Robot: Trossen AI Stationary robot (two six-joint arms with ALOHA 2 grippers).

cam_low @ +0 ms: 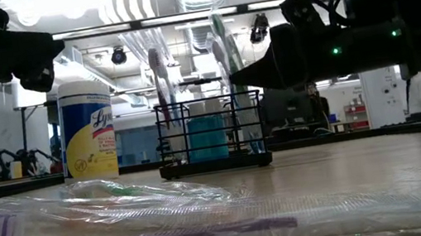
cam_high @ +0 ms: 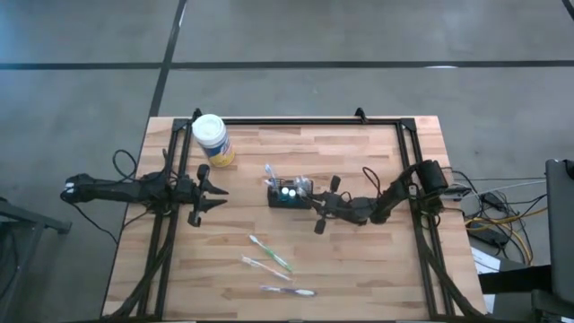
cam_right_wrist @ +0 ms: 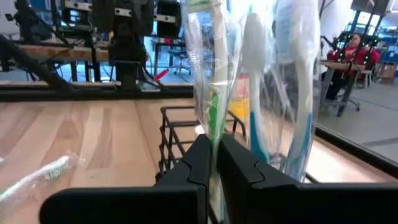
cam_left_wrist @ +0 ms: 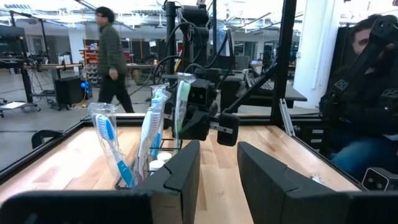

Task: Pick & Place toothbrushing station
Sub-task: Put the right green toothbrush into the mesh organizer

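At the table's near edge three wrapped toothbrushes (cam_high: pixel 270 253) lie loose, not yet placed; mid-table stands the toothbrushing station (cam_high: pixel 288 196) with several wrapped brushes upright in it; the right gripper (cam_right_wrist: pixel 216 160) is pinched on a green wrapped toothbrush (cam_right_wrist: pixel 213 74) over the caddy; the left gripper (cam_high: pixel 216 197), part open and empty, waits beside the wipes jar (cam_high: pixel 213 139).

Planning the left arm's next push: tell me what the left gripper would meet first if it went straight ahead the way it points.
Probably the toothbrushing station: the left gripper points across the table toward it, with bare wood between. The right gripper, shut on a wrapped toothbrush, sits just beyond the caddy. Depth is unclear.
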